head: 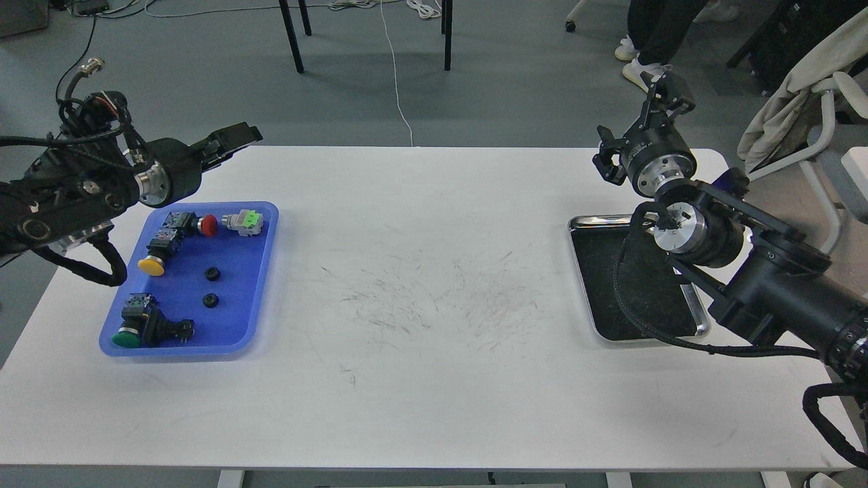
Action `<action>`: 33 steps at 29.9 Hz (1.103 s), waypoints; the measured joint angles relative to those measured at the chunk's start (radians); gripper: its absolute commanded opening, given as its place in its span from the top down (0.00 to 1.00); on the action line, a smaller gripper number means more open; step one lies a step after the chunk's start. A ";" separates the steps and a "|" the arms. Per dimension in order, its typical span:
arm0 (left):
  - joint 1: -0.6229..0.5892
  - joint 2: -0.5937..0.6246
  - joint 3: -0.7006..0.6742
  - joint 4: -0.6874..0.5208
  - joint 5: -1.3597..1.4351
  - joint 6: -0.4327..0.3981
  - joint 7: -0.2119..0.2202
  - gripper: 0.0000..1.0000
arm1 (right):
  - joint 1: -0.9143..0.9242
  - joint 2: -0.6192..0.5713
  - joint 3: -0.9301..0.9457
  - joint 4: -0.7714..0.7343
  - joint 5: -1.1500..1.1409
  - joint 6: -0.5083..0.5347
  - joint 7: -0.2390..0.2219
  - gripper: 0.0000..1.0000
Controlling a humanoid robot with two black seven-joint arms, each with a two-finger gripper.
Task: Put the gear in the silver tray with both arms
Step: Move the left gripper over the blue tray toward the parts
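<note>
While both arms hang clear, head view shows two small black gears (pixel 212 274) in the blue tray (pixel 261 285) among push-buttons, below the left gripper (pixel 234 140). Left finger gap: cannot tell; nothing held. Right gripper (pixel 668 91), fingers unreadable, sits behind the silver tray (pixel 583 285), well apart across the worktop (pixel 420 271). Risk, as judged: gears are tiny and low, so fingers may slip or nudge neighbours.
</note>
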 measured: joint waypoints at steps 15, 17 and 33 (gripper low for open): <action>-0.042 0.038 0.088 -0.040 0.398 -0.029 -0.260 0.01 | 0.000 -0.002 -0.001 0.000 0.000 0.000 0.000 0.01; -0.056 0.049 0.083 -0.044 0.511 -0.029 -0.264 0.01 | 0.000 -0.002 -0.002 0.000 0.000 0.000 0.000 0.01; 0.003 0.063 0.083 0.015 0.974 0.021 -0.265 0.04 | 0.000 -0.008 -0.006 0.003 0.000 0.000 0.000 0.01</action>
